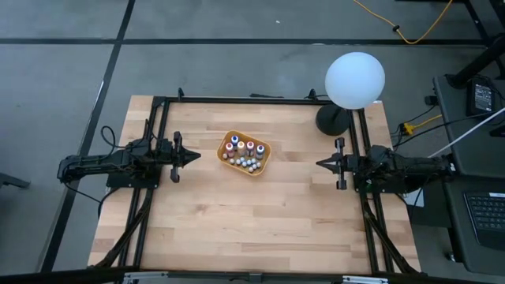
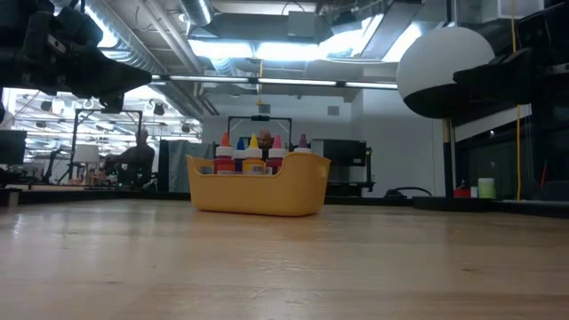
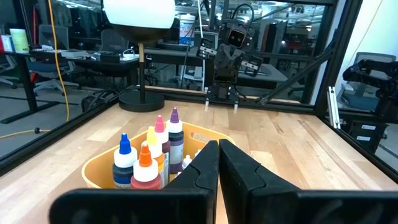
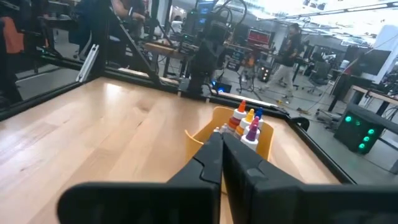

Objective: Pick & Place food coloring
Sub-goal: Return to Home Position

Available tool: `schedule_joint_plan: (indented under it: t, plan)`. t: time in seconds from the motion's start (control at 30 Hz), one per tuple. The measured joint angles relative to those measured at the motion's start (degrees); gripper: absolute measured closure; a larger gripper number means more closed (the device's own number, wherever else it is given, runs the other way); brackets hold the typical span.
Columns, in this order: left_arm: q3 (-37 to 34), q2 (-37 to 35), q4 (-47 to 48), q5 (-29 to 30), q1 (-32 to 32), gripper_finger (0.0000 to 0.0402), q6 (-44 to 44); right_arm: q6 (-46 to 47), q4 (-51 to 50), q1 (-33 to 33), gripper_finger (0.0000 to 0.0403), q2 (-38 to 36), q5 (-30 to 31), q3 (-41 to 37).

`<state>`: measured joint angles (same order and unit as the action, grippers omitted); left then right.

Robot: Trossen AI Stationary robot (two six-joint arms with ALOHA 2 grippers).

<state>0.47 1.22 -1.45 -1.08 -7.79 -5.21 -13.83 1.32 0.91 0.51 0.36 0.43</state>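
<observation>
The left gripper [image 1: 196,155] hangs over the left side of the table [image 1: 237,225], its 2 fingers [image 3: 252,177] pressed together with nothing between them. It points at the yellow bin [image 1: 265,160] and stands near it but clear of its rim. The right gripper [image 1: 319,164] hangs over the right side, facing the bin from the other way and farther from it. Its 2 fingers [image 4: 198,169] also meet tip to tip and hold nothing.

Between the 2 grippers, 1 yellow bin sits on the wood slightly toward the table's lamp edge. All of the food coloring bottles [image 3: 149,155] stand upright inside it. The left wrist view shows 5 tall ones, with blue, orange, yellow, pink and purple tops. A cluster of much smaller bottles [image 1: 246,163] fills the part of the bin farther from the lamp edge. They number about a dozen. No bottle stands on the bare wood.

Beyond the right gripper, 1 white globe lamp [image 1: 355,79] stands on a dark base at the table's far right corner.
</observation>
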Motion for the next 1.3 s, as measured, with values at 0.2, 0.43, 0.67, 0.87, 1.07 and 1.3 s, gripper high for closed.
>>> schedule_joint_plan:
  t: [0.2,0.43,0.67,0.87,1.07,1.3]
  plan:
    - [0.0,0.0,0.0,0.0,0.0,0.0392,0.0,3.0,0.0,0.0,0.0387,0.0,0.0,0.0]
    - [0.0,0.0,0.0,0.0,0.0,0.0395,0.0,3.0,0.0,0.0,0.0386,0.0,0.0,0.0]
    - [0.0,0.0,0.0,0.0,0.0,0.0392,0.0,2.9,0.0,0.0,0.0385,0.0,0.0,0.0]
    - [0.0,0.0,0.0,0.0,0.0,0.0393,0.0,2.9,0.0,0.0,0.0385,0.0,0.0,0.0]
    - [0.0,0.0,0.0,0.0,0.0,0.0394,0.0,2.9,0.0,0.0,0.0386,0.0,0.0,0.0]
    - [0.0,0.0,0.0,0.0,0.0,0.0392,0.0,2.9,0.0,0.0,0.0386,0.0,0.0,0.0]
